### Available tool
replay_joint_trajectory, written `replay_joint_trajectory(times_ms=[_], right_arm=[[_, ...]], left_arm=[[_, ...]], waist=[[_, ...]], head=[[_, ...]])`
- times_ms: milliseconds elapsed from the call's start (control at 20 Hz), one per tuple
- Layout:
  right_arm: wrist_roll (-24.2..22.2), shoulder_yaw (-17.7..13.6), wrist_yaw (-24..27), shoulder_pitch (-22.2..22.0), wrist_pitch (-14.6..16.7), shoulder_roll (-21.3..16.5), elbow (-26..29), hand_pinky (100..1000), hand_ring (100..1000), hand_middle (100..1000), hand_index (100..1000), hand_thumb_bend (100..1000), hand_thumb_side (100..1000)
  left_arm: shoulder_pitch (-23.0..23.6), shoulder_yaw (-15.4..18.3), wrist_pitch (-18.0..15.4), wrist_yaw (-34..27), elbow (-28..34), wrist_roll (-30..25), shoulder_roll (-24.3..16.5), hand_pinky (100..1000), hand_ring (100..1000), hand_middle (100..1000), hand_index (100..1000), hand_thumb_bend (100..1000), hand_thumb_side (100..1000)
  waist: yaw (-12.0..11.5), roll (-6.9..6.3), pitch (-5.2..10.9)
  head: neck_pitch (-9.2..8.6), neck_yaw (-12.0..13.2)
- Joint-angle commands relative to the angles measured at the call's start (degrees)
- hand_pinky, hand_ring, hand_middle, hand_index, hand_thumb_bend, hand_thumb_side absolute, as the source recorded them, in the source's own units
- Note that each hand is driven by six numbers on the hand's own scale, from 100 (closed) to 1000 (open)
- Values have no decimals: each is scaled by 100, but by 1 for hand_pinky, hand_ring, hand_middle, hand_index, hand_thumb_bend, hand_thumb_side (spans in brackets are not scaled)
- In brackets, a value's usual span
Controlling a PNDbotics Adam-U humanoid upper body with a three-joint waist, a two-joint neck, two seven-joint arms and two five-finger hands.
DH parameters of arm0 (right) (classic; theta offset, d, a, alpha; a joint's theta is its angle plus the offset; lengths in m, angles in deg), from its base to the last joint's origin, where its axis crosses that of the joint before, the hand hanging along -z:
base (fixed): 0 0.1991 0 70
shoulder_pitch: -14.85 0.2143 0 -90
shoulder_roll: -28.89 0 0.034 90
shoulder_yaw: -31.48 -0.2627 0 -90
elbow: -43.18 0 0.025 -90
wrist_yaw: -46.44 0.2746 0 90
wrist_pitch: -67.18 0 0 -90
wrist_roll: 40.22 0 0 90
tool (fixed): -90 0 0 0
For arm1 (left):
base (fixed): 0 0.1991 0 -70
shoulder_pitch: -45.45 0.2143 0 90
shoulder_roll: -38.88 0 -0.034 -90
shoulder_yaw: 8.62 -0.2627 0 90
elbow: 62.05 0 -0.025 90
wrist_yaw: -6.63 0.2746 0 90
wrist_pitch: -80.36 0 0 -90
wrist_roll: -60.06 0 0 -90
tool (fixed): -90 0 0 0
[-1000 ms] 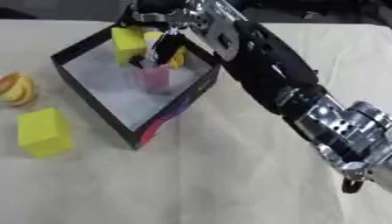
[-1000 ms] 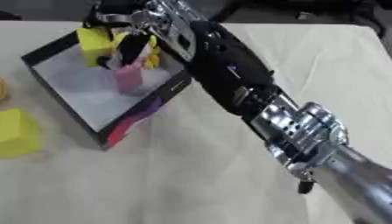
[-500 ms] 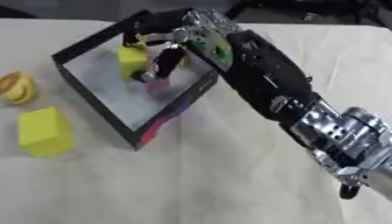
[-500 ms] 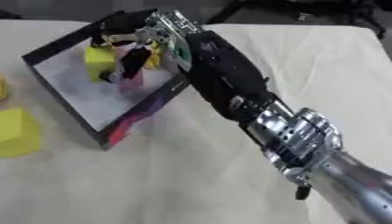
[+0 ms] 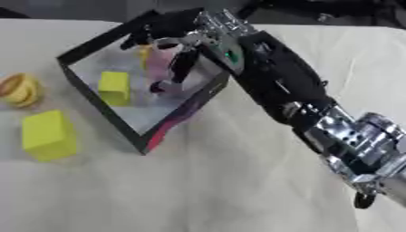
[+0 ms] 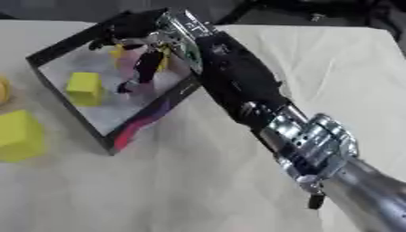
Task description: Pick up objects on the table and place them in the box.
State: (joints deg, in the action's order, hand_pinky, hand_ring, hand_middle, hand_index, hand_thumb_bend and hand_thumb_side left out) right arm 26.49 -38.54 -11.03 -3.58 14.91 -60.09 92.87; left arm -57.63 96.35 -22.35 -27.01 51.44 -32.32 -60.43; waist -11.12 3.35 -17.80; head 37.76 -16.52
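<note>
A black-walled box (image 5: 100, 105) with a pale floor stands at the upper left of the table. Inside it lie a yellow block (image 5: 115, 87), a pink object (image 5: 160, 69) and a further yellow piece (image 6: 118, 52) near the far wall. My right hand (image 5: 210, 37) hovers over the box's far right part, open, its dark fingers (image 5: 184, 63) hanging down beside the pink object and holding nothing. On the table to the left of the box sit a larger yellow block (image 5: 49, 135) and a round yellow-and-red thing (image 5: 19, 89).
My right arm (image 5: 317, 122) stretches diagonally from the lower right across the cream tablecloth to the box. The box's near right wall (image 5: 186, 113) shows a pink and red pattern. Dark shapes stand past the table's far edge.
The yellow block that was in my right hand over the box now lies on the box floor at its left side. The hand has let go and its fingers have spread.
</note>
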Motion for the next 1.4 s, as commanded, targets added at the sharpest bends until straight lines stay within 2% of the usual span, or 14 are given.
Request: replay_joint_trajectory(times_ms=[50, 150, 300, 700, 950, 1000, 1050, 1100, 1150, 1200, 1250, 1300, 1400], right_arm=[[219, -119, -84, 145, -143, -184, 22, 1000, 960, 898, 1000, 421, 727], [319, -139, -16, 151, -241, -203, -18, 1000, 956, 897, 1000, 349, 703], [399, -155, 49, 163, -361, -255, -33, 1000, 950, 893, 1000, 303, 687], [385, -263, 415, 220, -603, -456, 82, 998, 938, 878, 1000, 269, 675], [262, -272, 792, 81, -795, -673, 320, 995, 930, 869, 1000, 263, 673], [227, -286, 923, 37, -849, -713, 388, 992, 921, 861, 1000, 216, 592], [189, -302, 1098, -5, -918, -752, 475, 989, 917, 858, 1000, 200, 560], [160, -320, 1295, -42, -1004, -796, 580, 979, 905, 845, 1000, 133, 414], [145, -336, 1524, -81, -1099, -842, 705, 977, 900, 840, 1000, 100, 347], [138, -353, 1795, -126, -1202, -886, 848, 969, 882, 817, 991, 100, 241], [122, -360, 2097, -170, -1320, -935, 1002, 969, 882, 817, 991, 100, 241], [101, -384, 2431, -218, -1448, -975, 1167, 956, 850, 780, 946, 100, 163], [12, -464, 3293, -333, -1787, -1115, 1574, 941, 826, 755, 911, 100, 179]], left_arm=[[-4, 22, -11, 24, 110, -19, -187, 815, 871, 817, 815, 100, 637], [5, 19, -15, 21, 110, -19, -186, 815, 872, 817, 815, 100, 637], [24, 16, -15, 24, 110, -20, -182, 815, 872, 817, 814, 100, 637], [57, 27, -40, 12, 110, 26, -195, 814, 871, 816, 814, 100, 638], [70, 16, -42, 3, 110, 39, -214, 813, 872, 816, 813, 100, 638], [75, 15, -39, 4, 110, 40, -214, 813, 872, 816, 813, 100, 638], [83, 14, -36, 6, 110, 40, -212, 813, 872, 816, 813, 100, 638], [92, 11, -30, 11, 110, 38, -211, 813, 872, 816, 813, 100, 637], [104, 7, -25, 20, 110, 31, -209, 812, 872, 816, 813, 100, 637], [114, 1, -20, 30, 110, 21, -207, 812, 872, 816, 813, 100, 637], [122, -4, -17, 41, 110, 10, -205, 812, 872, 816, 813, 100, 637], [127, -15, -12, 47, 110, -3, -202, 811, 872, 816, 813, 100, 636], [143, -39, 0, 74, 110, -42, -199, 811, 872, 816, 813, 100, 634]], waist=[[9, -8, 279], [14, -17, 288], [18, -25, 301], [42, -38, 337], [65, -39, 369], [71, -42, 375], [77, -44, 382], [85, -49, 386], [97, -54, 390], [109, -58, 392], [120, -60, 395], [135, -66, 397], [162, -75, 401]], head=[[12, 20], [15, 25], [20, 32], [22, 76], [29, 113], [29, 131], [30, 150], [27, 173], [27, 199], [31, 223], [36, 241], [48, 276], [68, 352]])
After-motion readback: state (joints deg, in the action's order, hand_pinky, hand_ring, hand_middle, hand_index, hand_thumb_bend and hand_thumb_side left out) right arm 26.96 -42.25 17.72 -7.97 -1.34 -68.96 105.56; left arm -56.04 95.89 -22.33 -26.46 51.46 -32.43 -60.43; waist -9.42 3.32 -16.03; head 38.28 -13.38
